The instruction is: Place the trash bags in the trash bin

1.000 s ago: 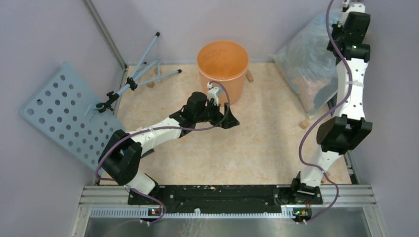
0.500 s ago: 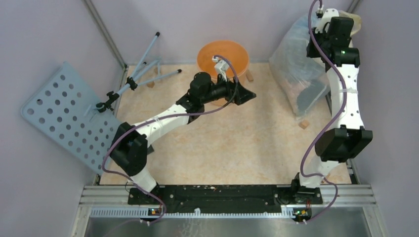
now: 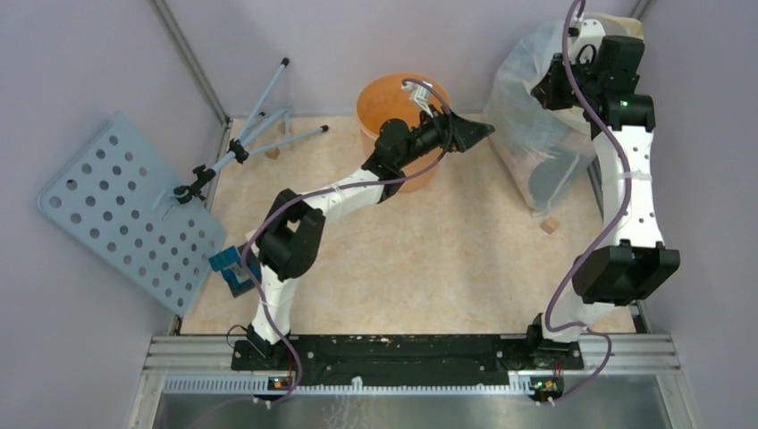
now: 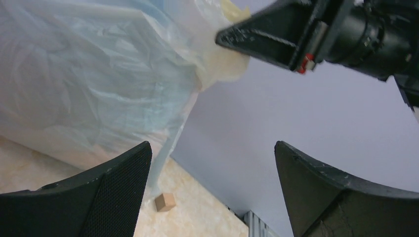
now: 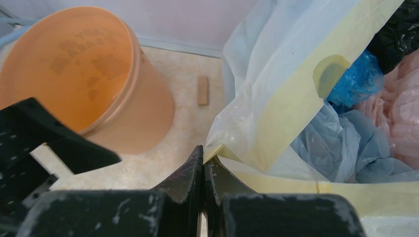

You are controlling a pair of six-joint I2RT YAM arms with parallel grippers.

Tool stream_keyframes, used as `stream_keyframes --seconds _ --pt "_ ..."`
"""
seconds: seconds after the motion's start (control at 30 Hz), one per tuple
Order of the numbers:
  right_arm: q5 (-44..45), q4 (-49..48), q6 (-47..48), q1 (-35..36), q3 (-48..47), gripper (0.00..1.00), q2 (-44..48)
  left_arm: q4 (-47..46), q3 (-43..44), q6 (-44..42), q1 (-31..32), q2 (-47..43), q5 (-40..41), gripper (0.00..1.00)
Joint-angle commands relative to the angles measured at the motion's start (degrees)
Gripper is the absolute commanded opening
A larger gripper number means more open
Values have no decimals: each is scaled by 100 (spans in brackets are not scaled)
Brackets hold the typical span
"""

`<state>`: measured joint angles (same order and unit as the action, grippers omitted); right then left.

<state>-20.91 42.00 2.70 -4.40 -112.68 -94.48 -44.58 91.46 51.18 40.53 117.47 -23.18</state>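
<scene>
Bin (image 3: pixel 380 94), round and orange, stands upright at the back of the table (image 3: pixel 429 259), near the rear wall. Its inside shows bare orange wall and floor with faint dark print. My left forearm reaches across its rim.

Beside it, the big bag (image 3: pixel 523 134), translucent whitish with a yellow band at its mouth, fills the right rear corner against the right wall. Through its open mouth my right wrist view shows crumpled blue film (image 5: pixel 356 84) and pink film (image 5: pixel 400 113). At the top right edge of that view is the black bag (image 5: pixel 398 27), crinkled and glossy, lying inside the big bag above the other films. Only a corner of it is in view.

My right gripper (image 5: pixel 203 165) is pressed fully together. Its fingertips pinch the yellow-banded rim of the big bag and hold it up high. My left gripper (image 4: pixel 212 145) is spread wide and holds nothing. It hangs in the air between bin and big bag, pointing at the big bag, near my right fingertips.

Bin and big bag stand apart, with a small wooden block (image 5: pixel 202 90) on the table between them. A second block (image 3: pixel 550 225) lies at the big bag's near corner. Tan tabletop stretches from the bin to my bases. On the left, a pale blue perforated board (image 3: pixel 116 214) leans out over the table's edge. A tripod (image 3: pixel 259 125) with its legs spread is in the left rear corner.
</scene>
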Motion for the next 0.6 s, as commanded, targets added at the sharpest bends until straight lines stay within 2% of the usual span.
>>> stream_keyframes --seconds 0.0,0.07,0.13,0.27,0.4,0.5,0.57 --pt "-635 -496 -477 -17 391 0 460 -611 800 233 -38 314 440 98" --pt "-782 -637 -551 -17 620 1 574 -659 1109 393 -56 561 500 98" --pt "-673 -660 -560 -17 699 8 658 -721 1414 639 -79 817 531 99" --pt "-300 -757 -548 -17 848 38 772 -636 2226 953 -77 1327 573 98" --pt "182 -834 -629 -24 750 54 693 -232 3159 1024 -30 1809 534 98" --pt "376 -1017 -905 -180 632 74 560 113 3256 830 -7 1870 566 99" --pt "138 -1225 -1149 -369 612 80 359 438 3139 615 -2 1794 667 99"
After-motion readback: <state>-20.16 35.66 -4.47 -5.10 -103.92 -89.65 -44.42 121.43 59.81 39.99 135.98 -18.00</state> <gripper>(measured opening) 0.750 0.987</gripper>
